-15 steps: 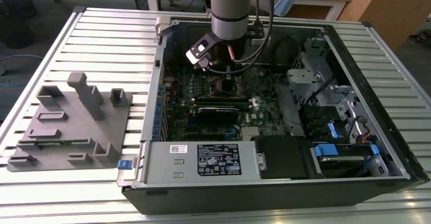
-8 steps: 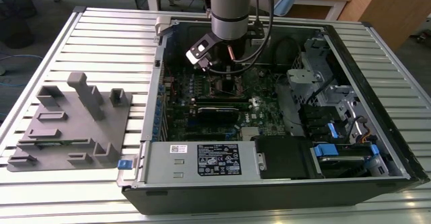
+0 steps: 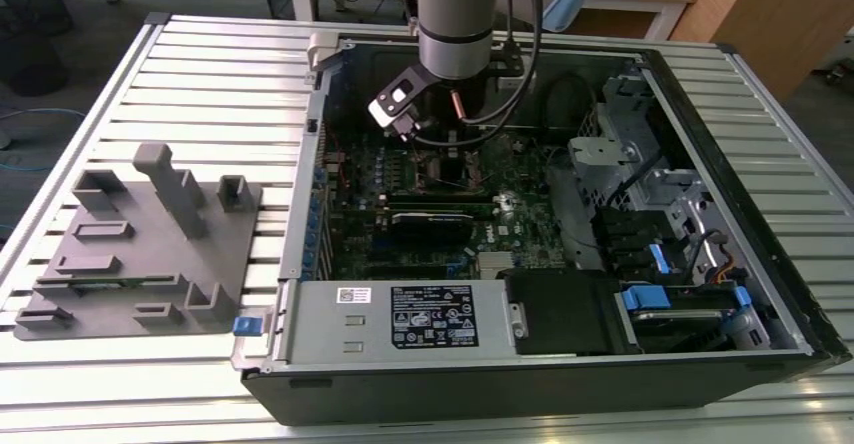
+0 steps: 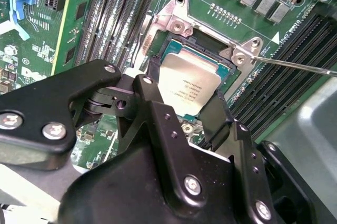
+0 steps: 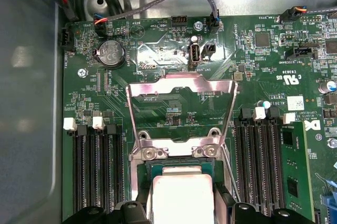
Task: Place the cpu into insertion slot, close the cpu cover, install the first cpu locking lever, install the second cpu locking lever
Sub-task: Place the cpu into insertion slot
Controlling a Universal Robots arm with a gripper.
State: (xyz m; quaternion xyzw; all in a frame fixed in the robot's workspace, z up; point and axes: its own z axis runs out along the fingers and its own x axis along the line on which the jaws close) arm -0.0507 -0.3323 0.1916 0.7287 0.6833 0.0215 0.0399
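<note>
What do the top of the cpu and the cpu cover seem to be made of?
The cpu: its top looks like dull silver-grey metal, matte, with only a soft sheen and dark print on it. The cpu cover: probably thin stamped sheet metal, bright silvery, judging by its sharp reflections and bent edges. The exact alloys cannot be told.

cpu (image 4: 187, 84) edge hidden, end effector (image 4: 181, 100) cropped

You see: cpu (image 4: 190, 84) dull silver-grey, dark print on top. Above it, cpu cover (image 5: 179, 83) bright silvery. Under both, circuit board (image 5: 158, 50) green with fine pale markings. Flanking, memory slots (image 5: 95, 171) black, white end clips. Your gripper (image 4: 184, 105) matte black, silver screws. Outside, tabletop (image 3: 107, 74) pale grey, ribbed stripes; part holder (image 3: 134, 234) plain grey.
</note>
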